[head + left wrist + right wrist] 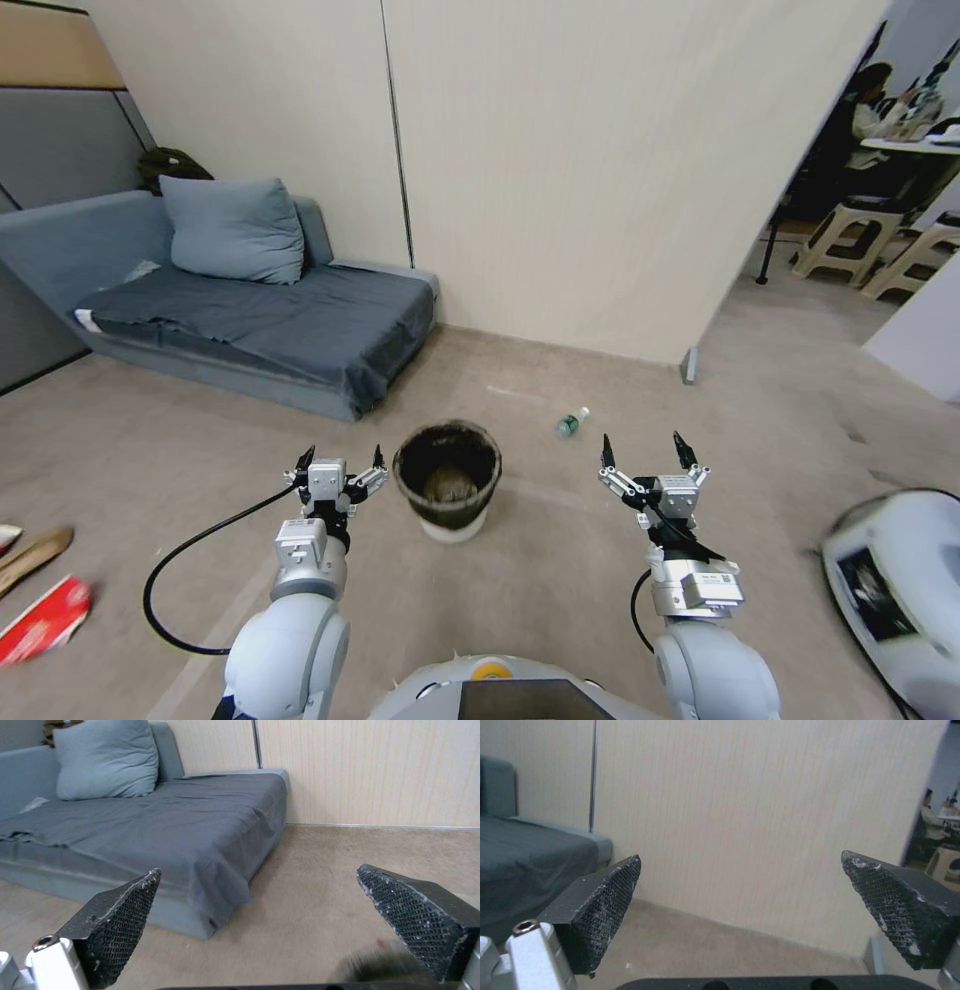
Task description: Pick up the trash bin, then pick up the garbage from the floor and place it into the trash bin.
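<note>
The trash bin (447,481), a small white bucket with a black bag folded over its rim, stands on the carpet in front of me with something brownish inside. My left gripper (340,460) hangs open just left of the bin, a little short of touching it. My right gripper (643,444) is open well to the bin's right. Garbage lies on the floor: a red-and-white pack (45,620) at the far left and a small green-labelled bottle (572,423) beyond the bin to its right. In the left wrist view the bin's dark rim (385,960) shows near one fingertip (127,930).
A grey sofa bed (270,320) with a cushion (235,230) stands at the back left against the wall. A wood-panel wall (600,180) runs behind the bin. A white device (895,590) sits at the right edge. Stools (850,240) stand in the room beyond.
</note>
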{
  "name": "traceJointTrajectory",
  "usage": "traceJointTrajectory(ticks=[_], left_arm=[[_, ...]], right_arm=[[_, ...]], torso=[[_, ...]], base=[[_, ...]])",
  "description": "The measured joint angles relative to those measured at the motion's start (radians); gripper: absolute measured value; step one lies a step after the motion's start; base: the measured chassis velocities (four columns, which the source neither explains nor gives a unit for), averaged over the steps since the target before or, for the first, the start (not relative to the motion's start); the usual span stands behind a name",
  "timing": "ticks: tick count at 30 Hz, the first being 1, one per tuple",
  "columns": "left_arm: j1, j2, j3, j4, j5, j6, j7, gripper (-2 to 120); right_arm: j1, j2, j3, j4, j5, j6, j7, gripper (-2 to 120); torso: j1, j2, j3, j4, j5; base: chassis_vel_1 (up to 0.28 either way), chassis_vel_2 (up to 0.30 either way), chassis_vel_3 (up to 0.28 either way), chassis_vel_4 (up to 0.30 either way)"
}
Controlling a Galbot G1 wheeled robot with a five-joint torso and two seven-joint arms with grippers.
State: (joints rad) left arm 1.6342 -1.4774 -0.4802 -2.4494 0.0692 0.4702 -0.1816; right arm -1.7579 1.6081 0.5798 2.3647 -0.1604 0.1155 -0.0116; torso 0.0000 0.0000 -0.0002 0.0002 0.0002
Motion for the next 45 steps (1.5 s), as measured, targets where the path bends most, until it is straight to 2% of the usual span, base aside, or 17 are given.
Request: traceJointTrajectory(ticks=[7, 11, 37, 42, 43, 45], left_arm=[[-0.001, 0.0, 0.0, 0.001, 0.001, 0.0, 0.0, 100], [-0.001, 0.0, 0.003, 0.001, 0.001, 0.001, -0.001, 100], [0.0, 0.0, 0.007, -0.005, 0.0, 0.012, -0.005, 100], [0.009, 0.002, 0.027, -0.018, -0.063, 0.078, -0.044, 100], [0.015, 0.004, 0.035, -0.028, -0.096, 0.122, -0.068, 100], [0.018, 0.006, 0.036, -0.034, -0.11, 0.144, -0.079, 100]], right_arm=[[0.001, 0.0, -0.001, -0.007, -0.007, 0.013, -0.006, 100], [0.002, 0.0, -0.002, -0.013, -0.01, 0.033, -0.007, 100], [0.003, 0.0, -0.007, -0.021, -0.031, 0.054, -0.011, 100], [0.003, 0.0, -0.007, -0.021, -0.034, 0.054, -0.012, 100], [0.003, 0.0, -0.007, -0.021, -0.036, 0.053, -0.012, 100], [0.003, 0.0, -0.007, -0.02, -0.04, 0.051, -0.012, 100]], torso=[[0.0, 0.0, 0.0, -0.0002, -0.0008], [0.0, 0.0, 0.0, -0.0002, -0.0004], [0.0, 0.0, 0.0, -0.0002, -0.0002], [0.0, 0.0, 0.0, -0.0002, -0.0002], [0.0, 0.0, 0.0, -0.0002, -0.0002], [0.0, 0.0, 0.0, -0.0002, -0.0002]], base=[[-0.303, 0.303, 0.289, -0.287], [-0.112, 0.081, 0.073, -0.057], [0.018, -0.013, -0.014, 0.013], [0.0, 0.0, 0.0, 0.0], [0.0, 0.0, 0.0, 0.0], [0.0, 0.0, 0.0, 0.0]])
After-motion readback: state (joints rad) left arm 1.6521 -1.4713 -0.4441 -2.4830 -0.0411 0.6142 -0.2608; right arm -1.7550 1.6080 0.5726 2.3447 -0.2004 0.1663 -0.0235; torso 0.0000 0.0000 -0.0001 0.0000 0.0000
